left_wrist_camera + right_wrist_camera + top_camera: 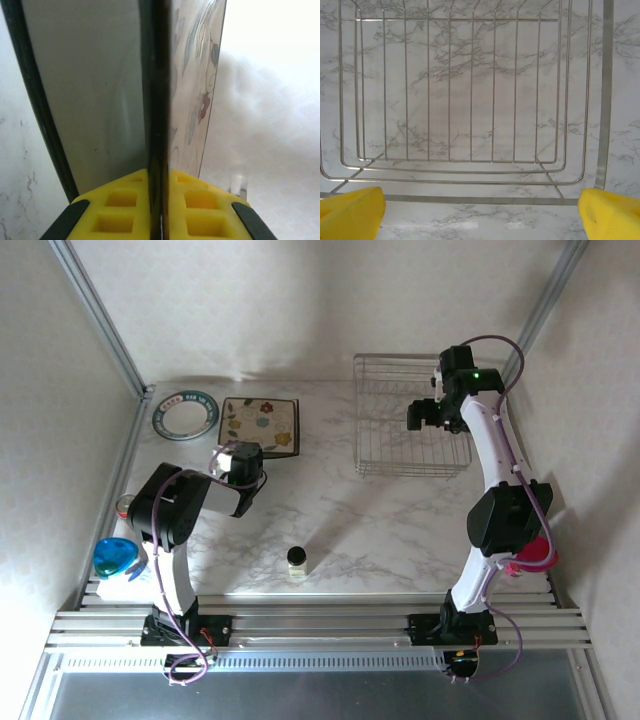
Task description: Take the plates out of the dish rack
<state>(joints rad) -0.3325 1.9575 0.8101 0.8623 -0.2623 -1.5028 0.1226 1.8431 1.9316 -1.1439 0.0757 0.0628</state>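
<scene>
A square cream plate (262, 423) with flowers and a dark edge lies at the back left of the table. My left gripper (248, 455) is at its near edge. In the left wrist view the plate (195, 100) stands edge-on, and my left gripper (159, 175) is shut on its dark edge with a yellow pad on each side. A round white plate with a teal-green rim (185, 415) lies flat to its left. The wire dish rack (405, 472) stands at the back right, its floor (450, 160) bare. My right gripper (437, 412) hovers open over the rack (480, 220).
A small bottle (297, 560) stands near the front middle of the marble table. A blue cup (113, 557) sits at the left edge beside the left arm's base, and a pink one (530, 555) at the right edge. Metal frame posts bound the back corners.
</scene>
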